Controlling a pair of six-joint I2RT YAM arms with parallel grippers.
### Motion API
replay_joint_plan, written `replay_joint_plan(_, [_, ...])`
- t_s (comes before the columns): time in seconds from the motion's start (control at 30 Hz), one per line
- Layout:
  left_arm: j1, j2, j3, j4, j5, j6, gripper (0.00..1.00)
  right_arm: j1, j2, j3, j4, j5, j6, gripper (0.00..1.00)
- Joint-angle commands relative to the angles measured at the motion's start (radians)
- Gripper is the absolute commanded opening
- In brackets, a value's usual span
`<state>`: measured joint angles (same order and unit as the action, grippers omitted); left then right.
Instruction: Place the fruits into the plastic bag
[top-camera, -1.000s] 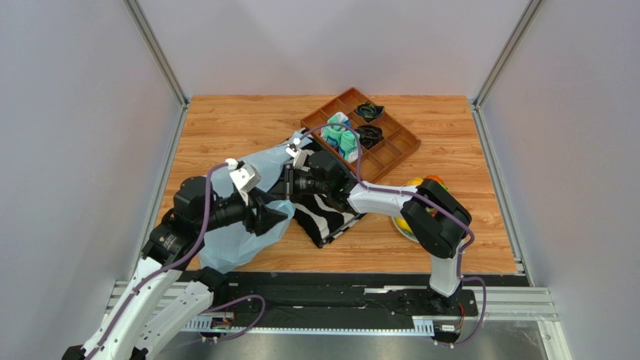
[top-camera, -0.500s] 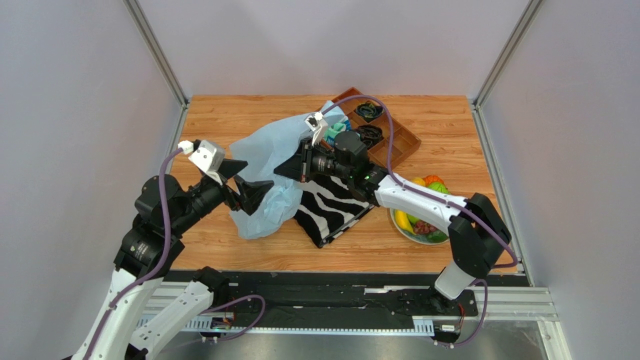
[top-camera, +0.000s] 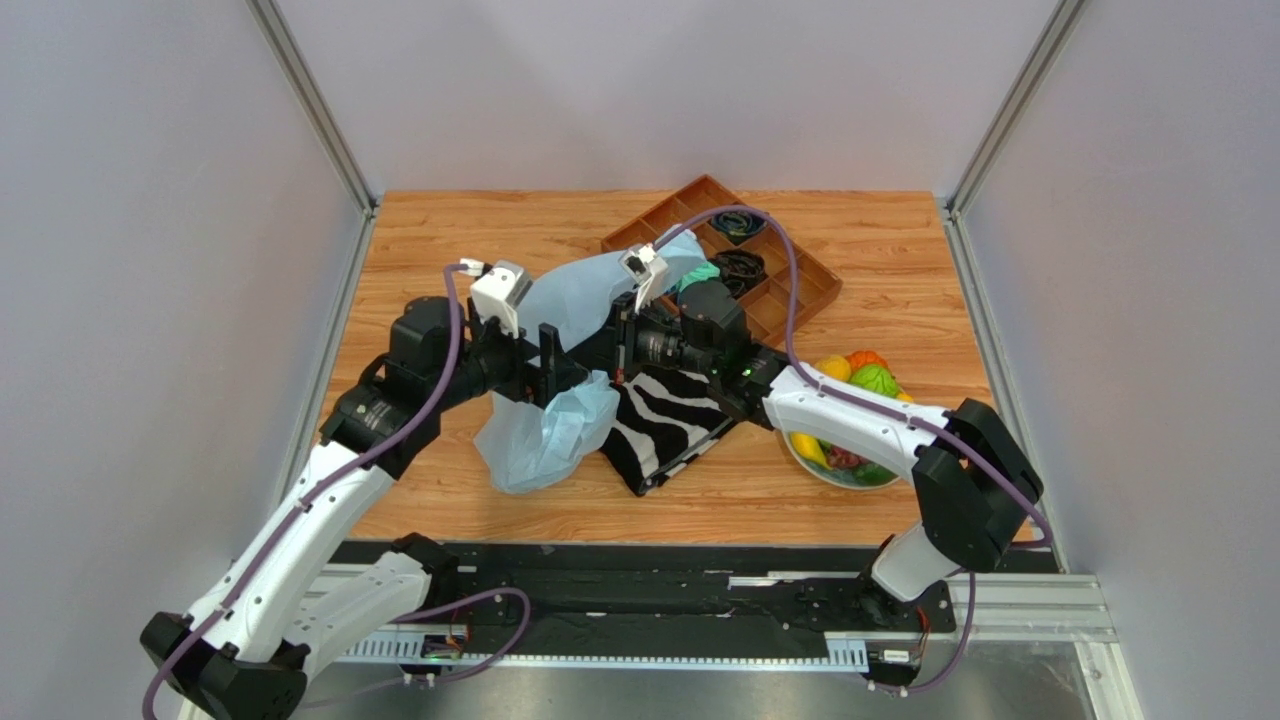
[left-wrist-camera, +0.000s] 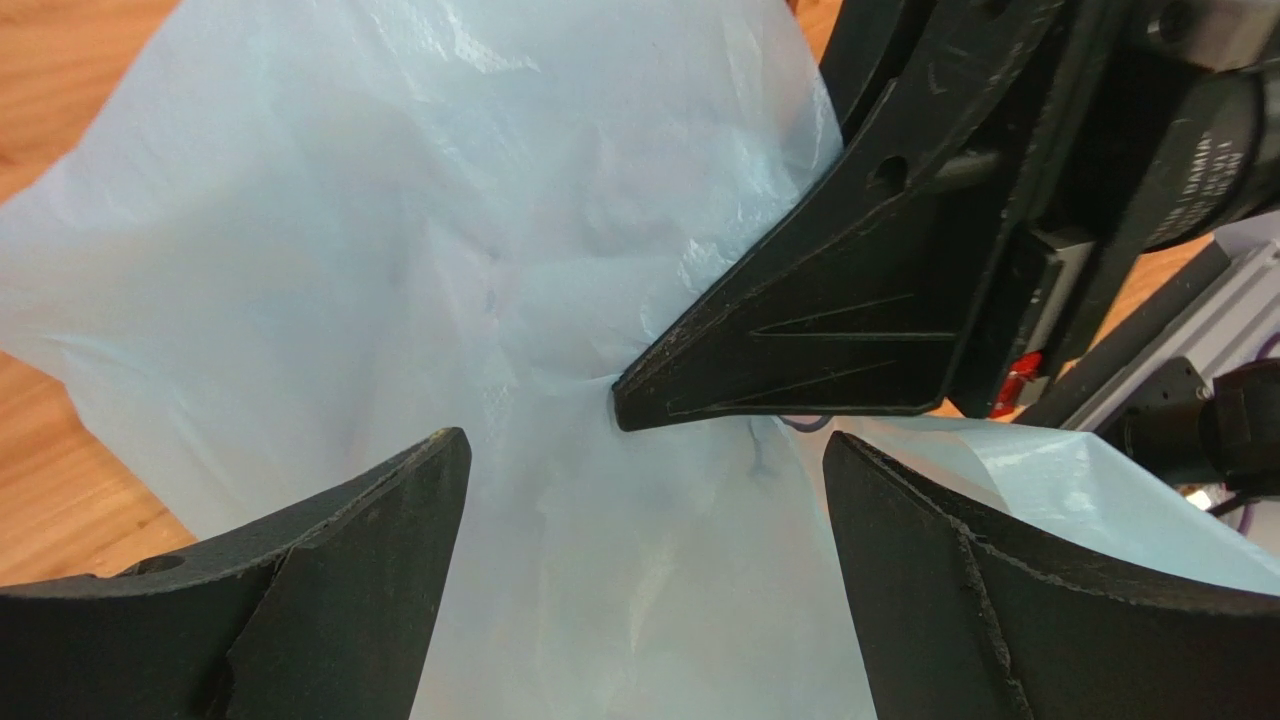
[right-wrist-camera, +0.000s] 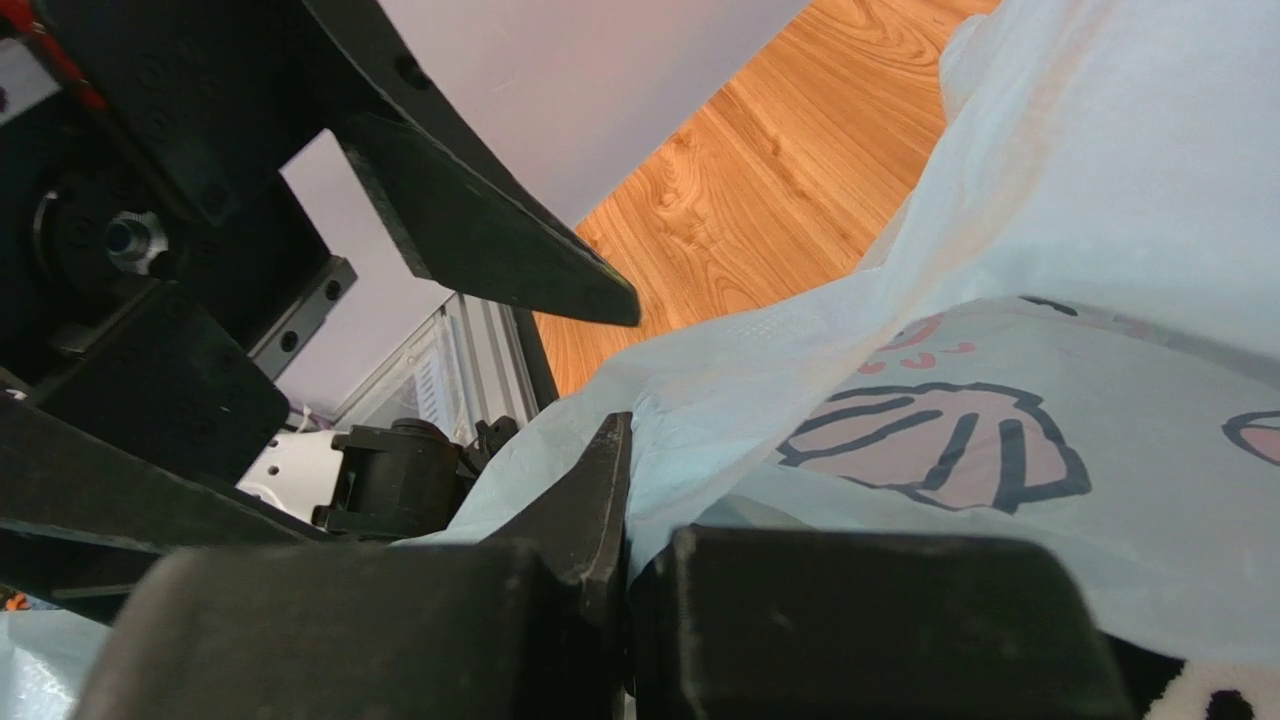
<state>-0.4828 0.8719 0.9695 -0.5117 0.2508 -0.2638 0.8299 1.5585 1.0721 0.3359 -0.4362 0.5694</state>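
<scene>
Right gripper (right-wrist-camera: 628, 518) pinched the thin light-blue plastic bag (left-wrist-camera: 376, 240) while the left gripper (left-wrist-camera: 643, 446), spread wide around its film, probably needed one layer only to open the mouth.

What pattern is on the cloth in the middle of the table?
The cloth has black-and-white zebra stripes. The top external view shows it best.

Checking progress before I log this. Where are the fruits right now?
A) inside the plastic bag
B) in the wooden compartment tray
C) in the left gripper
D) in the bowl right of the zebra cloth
D: the fruits sit piled in the bowl by the right arm, while the plastic bag is pinched in the right gripper.
</scene>
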Motion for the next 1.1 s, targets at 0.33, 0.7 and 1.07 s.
replay_joint_plan(0.33, [-0.002, 0.078, -0.008, -0.002, 0.142, -0.006, 0.68, 0.009, -0.031, 0.011, 0.018, 0.048, -0.037, 0.00])
replay_joint_plan(0.7, [0.000, 0.075, -0.034, 0.007, 0.101, -0.008, 0.00, 0.011, -0.089, 0.031, -0.099, 0.132, -0.103, 0.16])
replay_joint_plan(1.07, [0.000, -0.129, -0.106, 0.048, -0.035, 0.008, 0.00, 0.002, -0.348, -0.050, -0.322, 0.470, -0.142, 0.75])
